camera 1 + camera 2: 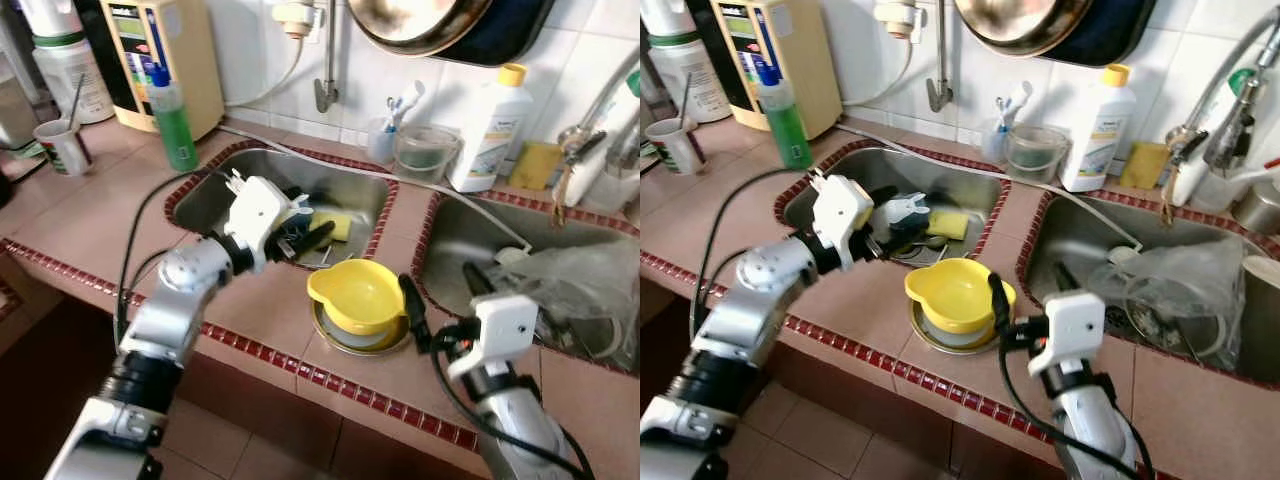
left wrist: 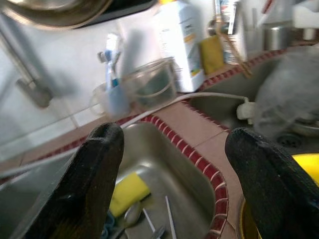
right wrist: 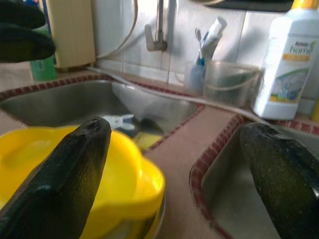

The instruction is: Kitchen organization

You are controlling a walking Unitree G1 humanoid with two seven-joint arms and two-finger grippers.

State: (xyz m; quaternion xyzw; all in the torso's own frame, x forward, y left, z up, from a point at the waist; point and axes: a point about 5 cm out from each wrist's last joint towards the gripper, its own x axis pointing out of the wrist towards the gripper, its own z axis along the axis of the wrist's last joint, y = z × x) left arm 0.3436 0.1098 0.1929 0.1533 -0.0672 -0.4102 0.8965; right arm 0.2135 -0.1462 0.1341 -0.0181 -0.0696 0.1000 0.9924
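Left gripper [image 1: 305,238] first: I have it hovering over the near edge of the left sink [image 1: 205,195], fingers spread wide with nothing between them, as its wrist view shows. Below and just beyond it in that basin lie a yellow sponge [image 1: 335,224] and some cutlery, too jumbled for me to sort out. Moving rightward from the left sink, the yellow bowl [image 1: 355,295] sits on a metal plate [image 1: 335,338] on the tiled strip between the two basins, near the counter's front edge. Just to the right of the bowl is my right gripper [image 1: 440,300], also wide open and empty, one finger beside the bowl's rim and the other out over the right sink [image 1: 450,250], where a crumpled plastic bag [image 1: 575,280] lies. Against the wall behind the basins stand a clear cup [image 1: 425,150] and a white bottle [image 1: 490,125]. My guess is the bowl is next. To take it cleanly I would slide the right gripper leftward so one finger goes inside the rim and one outside, pinch the wall and lift straight up, so the plate underneath is not dragged off the edge.
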